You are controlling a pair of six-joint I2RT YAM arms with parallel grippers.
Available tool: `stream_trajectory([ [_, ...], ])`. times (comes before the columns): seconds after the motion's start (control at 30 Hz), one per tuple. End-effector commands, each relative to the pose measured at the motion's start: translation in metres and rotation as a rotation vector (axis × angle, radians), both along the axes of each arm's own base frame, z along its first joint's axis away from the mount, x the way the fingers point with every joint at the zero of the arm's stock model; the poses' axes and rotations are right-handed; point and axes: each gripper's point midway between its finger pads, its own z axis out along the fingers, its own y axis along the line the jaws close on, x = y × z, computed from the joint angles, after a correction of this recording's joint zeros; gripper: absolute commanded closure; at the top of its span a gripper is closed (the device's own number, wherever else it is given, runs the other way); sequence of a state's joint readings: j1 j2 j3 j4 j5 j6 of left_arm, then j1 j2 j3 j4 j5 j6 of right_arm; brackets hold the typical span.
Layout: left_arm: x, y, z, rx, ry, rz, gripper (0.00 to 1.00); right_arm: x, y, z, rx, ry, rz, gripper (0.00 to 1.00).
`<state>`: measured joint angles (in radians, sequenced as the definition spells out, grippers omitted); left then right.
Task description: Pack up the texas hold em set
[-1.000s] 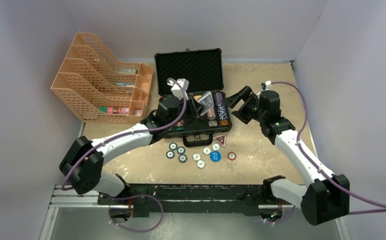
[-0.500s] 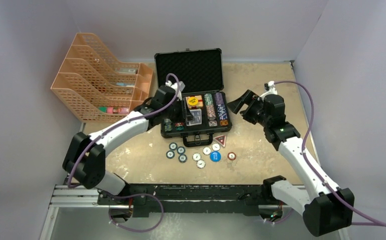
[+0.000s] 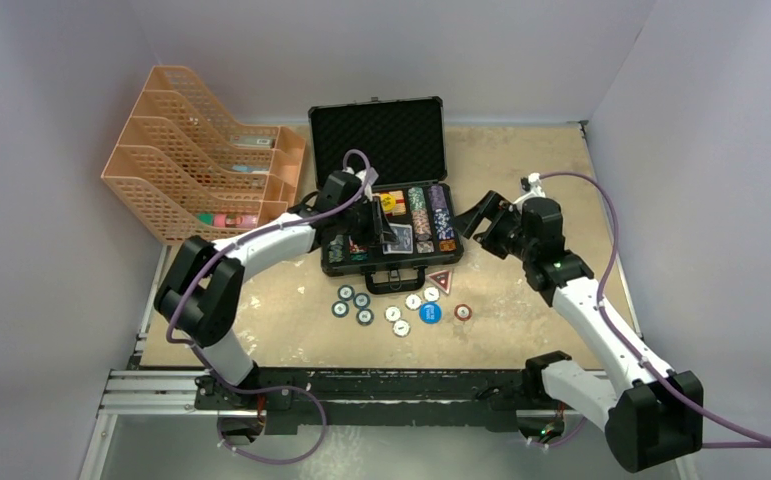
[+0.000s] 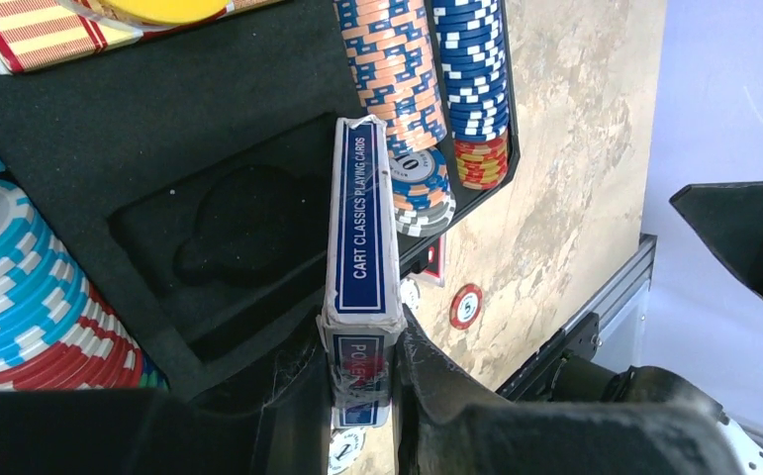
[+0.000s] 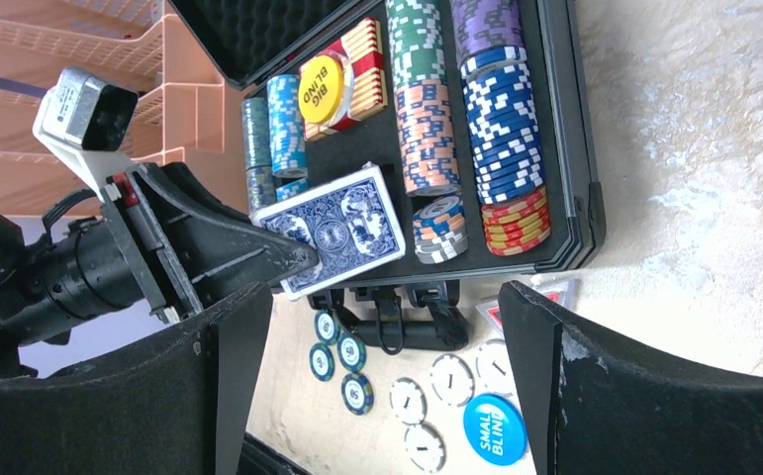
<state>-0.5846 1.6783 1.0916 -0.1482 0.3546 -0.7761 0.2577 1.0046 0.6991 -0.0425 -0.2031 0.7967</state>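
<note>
Right now the black rectangular briefcase-style case (image 3: 401, 140) lies open at the far middle of the tan counter (image 3: 521, 300). Its foam-lined lid stands up at the far side and its handle points near.

The left claw (image 3: 373, 228) is clenched on the blue-and-white boxed card deck (image 4: 362, 218), pinching one short end. The deck is held tilted, broad face up, over the empty card-shaped recess in the case's foam (image 4: 159, 129), just left of the rows of multicoloured poker chips (image 5: 501, 129). Whether its lower edge touches the foam cannot be told.

Farther back in the case, a round yellow "big blind" disc (image 5: 321, 87) rests on a red-striped deck (image 5: 362, 54).

The right claw (image 3: 473, 218) hangs just right of the case, its fingers spread wide with nothing between them.

A loose scatter of small round chips (image 3: 397, 310) lies on the counter near the handle. Among them are a blue "small blind" disc (image 5: 493, 427) and a red-and-white chip (image 3: 462, 312). A small red triangular piece (image 3: 442, 281) sits just right of the handle.

An orange mesh file organiser (image 3: 196, 170) stands at the far left, apart from the case.
</note>
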Motion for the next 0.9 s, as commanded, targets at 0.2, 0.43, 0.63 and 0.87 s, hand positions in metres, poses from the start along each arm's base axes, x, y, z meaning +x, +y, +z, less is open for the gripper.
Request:
stream_trajectory([
  [0.2, 0.018, -0.002, 0.001, 0.011, -0.045, 0.058, 0.55, 0.004, 0.005, 0.012, 0.034, -0.044, 0.016, 0.13],
  [0.43, 0.035, 0.035, 0.014, 0.150, -0.126, 0.189, 0.29, 0.006, 0.008, 0.006, 0.042, -0.029, 0.021, 0.13],
  [0.63, 0.042, 0.061, 0.019, 0.271, -0.158, 0.271, 0.29, 0.005, 0.007, 0.002, 0.037, -0.018, 0.018, 0.14],
  [0.87, 0.039, 0.059, 0.013, 0.268, -0.136, 0.258, 0.44, 0.004, 0.006, -0.003, 0.032, -0.004, 0.017, 0.14],
])
